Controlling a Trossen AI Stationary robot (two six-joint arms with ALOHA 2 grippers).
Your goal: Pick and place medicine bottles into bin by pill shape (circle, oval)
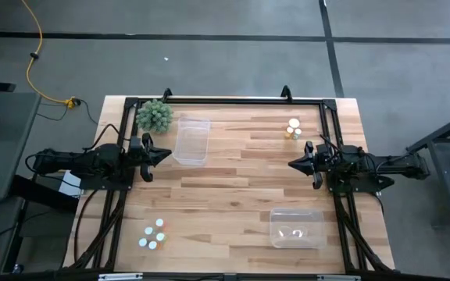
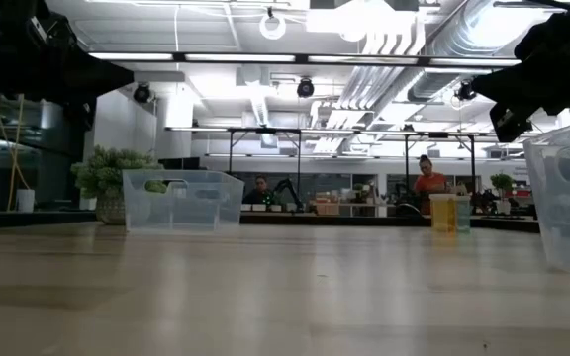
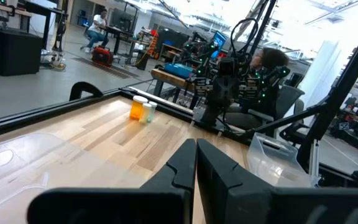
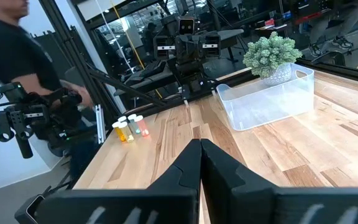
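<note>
1. Both arms sit parked at the sides of the pale wooden plank table [image 1: 233, 187]. The left tool [image 1: 165, 155] has its dark fingers pressed together, gripping nothing, and the right tool [image 1: 293, 165] is the same, shut and empty.
2. Landmark: the clear plastic bin beside the green spiky ball plant [image 1: 154, 115]. That bin [image 1: 191, 140] lies just off the left tool's tip.
3. One cluster of small yellow-orange and white-capped medicine bottles [image 1: 293, 129] stands across the table from that bin, level with it, near the right arm's side rail. The right tool is plainly the nearer one, with the cluster just off to the side of its tip.
4. A second cluster of pale blue, white and reddish bottles [image 1: 153, 233] stands well away from that bin, on the left arm's side. The left tool is closer to it, and its fingers point away from those bottles.
5. All bottles stand upright, long axis vertical, so my read is a grasp across the cap or body.
6. The second clear bin [image 1: 297, 227] sits diagonally opposite the landmark bin.
</note>
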